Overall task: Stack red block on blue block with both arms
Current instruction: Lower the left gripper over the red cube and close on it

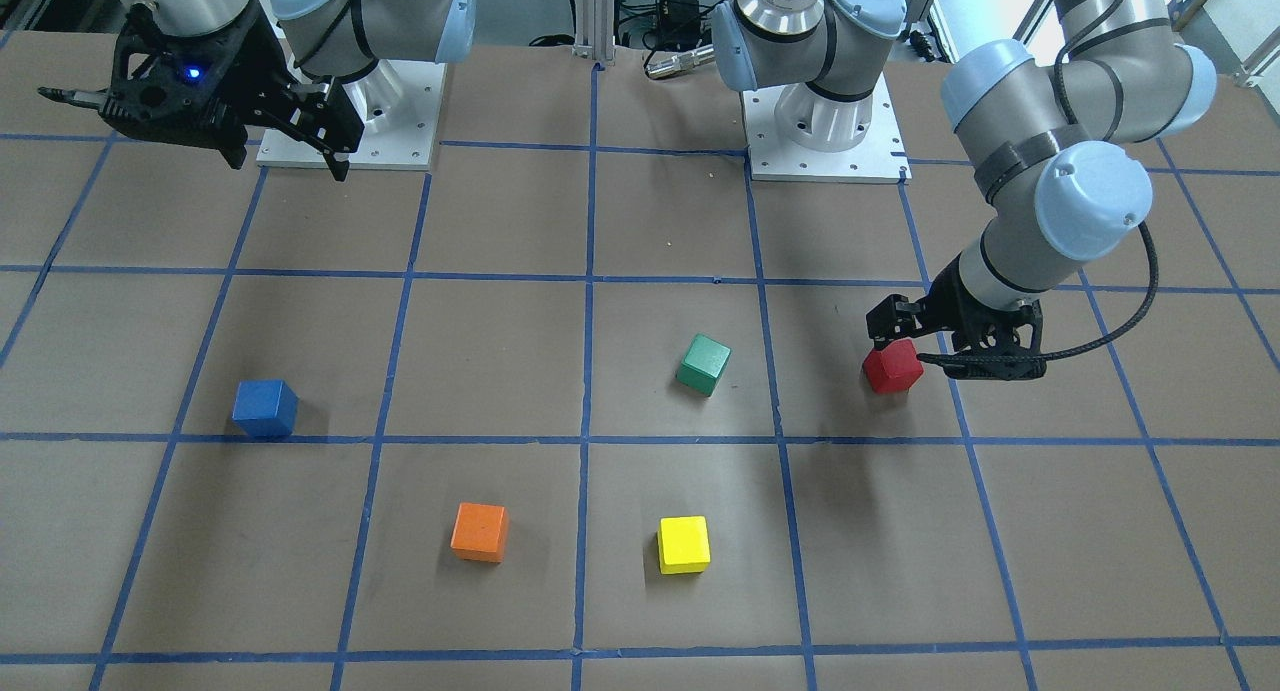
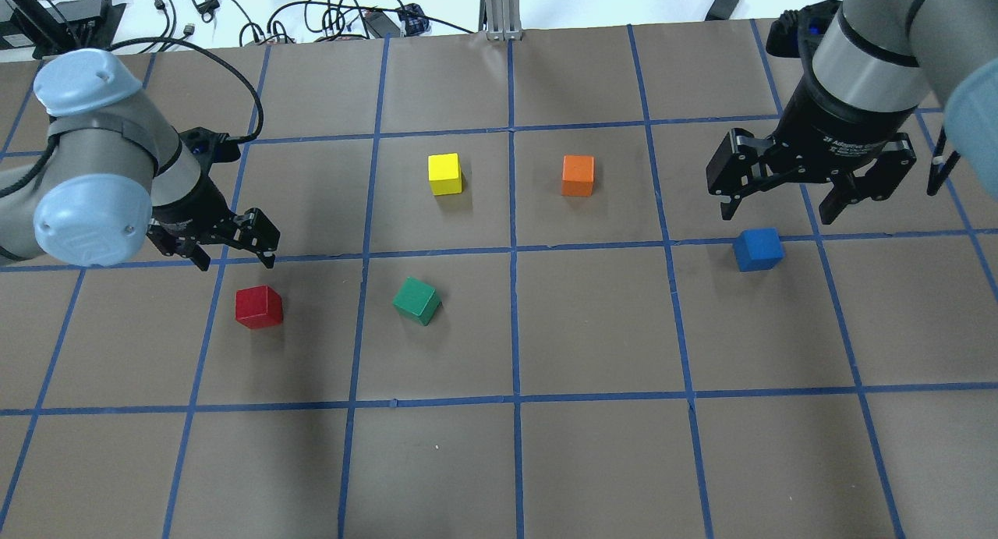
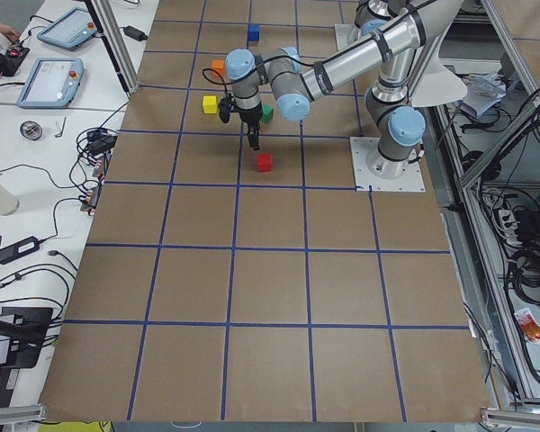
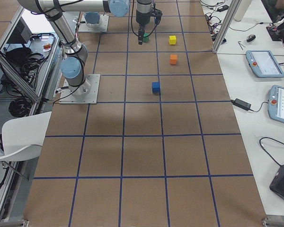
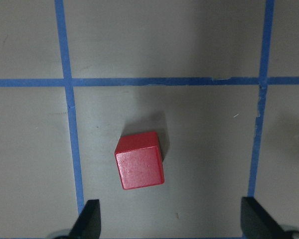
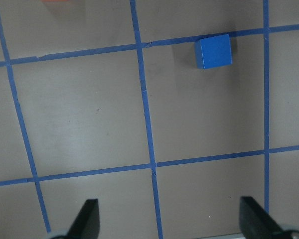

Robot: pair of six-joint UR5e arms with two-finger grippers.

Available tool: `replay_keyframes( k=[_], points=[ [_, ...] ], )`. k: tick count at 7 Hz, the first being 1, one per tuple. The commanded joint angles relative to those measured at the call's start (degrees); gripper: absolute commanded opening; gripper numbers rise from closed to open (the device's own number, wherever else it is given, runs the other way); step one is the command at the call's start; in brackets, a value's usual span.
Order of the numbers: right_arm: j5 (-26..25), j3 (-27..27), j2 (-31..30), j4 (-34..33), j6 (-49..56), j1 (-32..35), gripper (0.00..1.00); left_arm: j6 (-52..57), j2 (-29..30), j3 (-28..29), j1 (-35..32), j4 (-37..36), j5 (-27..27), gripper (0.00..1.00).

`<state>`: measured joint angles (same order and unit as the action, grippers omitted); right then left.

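At the left of the overhead view, the left gripper (image 2: 236,260) hangs with fingers spread wide, near the small matte red cube (image 2: 259,306). At the right, the right gripper (image 2: 780,210) is spread too, near the small matte blue cube (image 2: 758,249).

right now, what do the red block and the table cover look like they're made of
The red block has matte painted faces, faintly speckled, with crisp edges: probably wood, though hard plastic is possible. The table cover looks like flat brown paper or card, dull, no shine. Its grid lines look like blue tape, joins showing.
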<state>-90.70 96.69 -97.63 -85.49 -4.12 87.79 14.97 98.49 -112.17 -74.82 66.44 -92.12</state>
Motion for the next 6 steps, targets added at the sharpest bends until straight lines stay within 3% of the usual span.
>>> replay_keyframes(
  k=[1, 2, 3, 4, 6],
  points=[
    [-0.70, -0.01, -0.19, 0.50, -0.36, 0.02, 1.00, 1.64, 2.31, -6.98, 2.22, -13.37, -0.25, 1.00],
    [-0.79, 0.07, -0.19, 1.02, -0.36, -0.07, 1.00, 1.73, 3.02, -8.49, 2.49, -14.48, -0.16, 1.00],
    [-0.70, -0.19, -0.62, 0.86, -0.36, -0.07, 1.00, 1.73, 3.90, -9.72, 2.49, -15.45, -0.07, 0.90],
    [-0.35, 0.16, -0.98, 0.59, -0.36, -0.07, 1.00, 2.17, 4.52, -10.17, 2.49, -15.98, 0.01, 0.57],
    [0.00, 0.60, -0.81, 0.59, -0.36, -0.07, 1.00, 2.70, 4.61, -8.78, 2.49, -15.21, -0.25, 0.30]
  ],
)
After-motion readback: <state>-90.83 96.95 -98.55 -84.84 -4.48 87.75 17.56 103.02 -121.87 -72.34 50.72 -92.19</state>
